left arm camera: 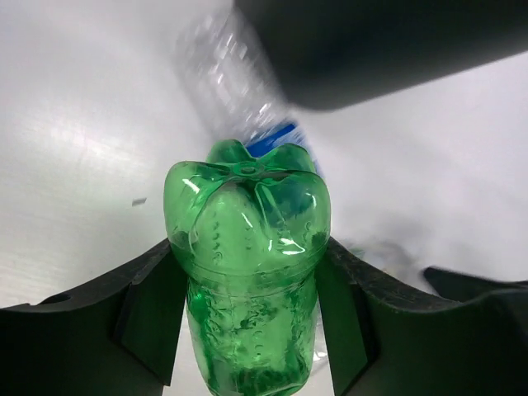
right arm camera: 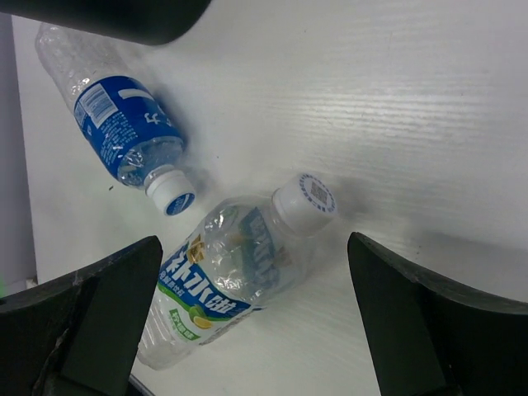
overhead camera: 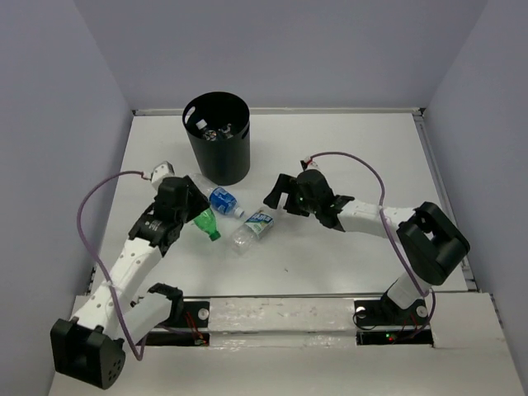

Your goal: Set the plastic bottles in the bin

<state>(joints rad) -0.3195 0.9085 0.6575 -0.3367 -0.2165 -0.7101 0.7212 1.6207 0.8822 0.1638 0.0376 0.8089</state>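
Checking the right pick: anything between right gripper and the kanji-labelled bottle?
Nothing. Right wrist view shows the open right gripper framing the kanji-labelled bottle, only bare table between.

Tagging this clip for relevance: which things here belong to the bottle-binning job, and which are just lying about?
Job: bin; green bottle; blue-label bottle; white-label bottle; bottles in the bin.
Just there: purple cables; dark speck.

My left fingers (left arm camera: 140, 318): matt black plastic. Green bottle (left arm camera: 247, 239): glossy translucent plastic, dimpled. Table (right arm camera: 396, 99): white, finely grained. Bin (overhead camera: 219, 161): dull black plastic.
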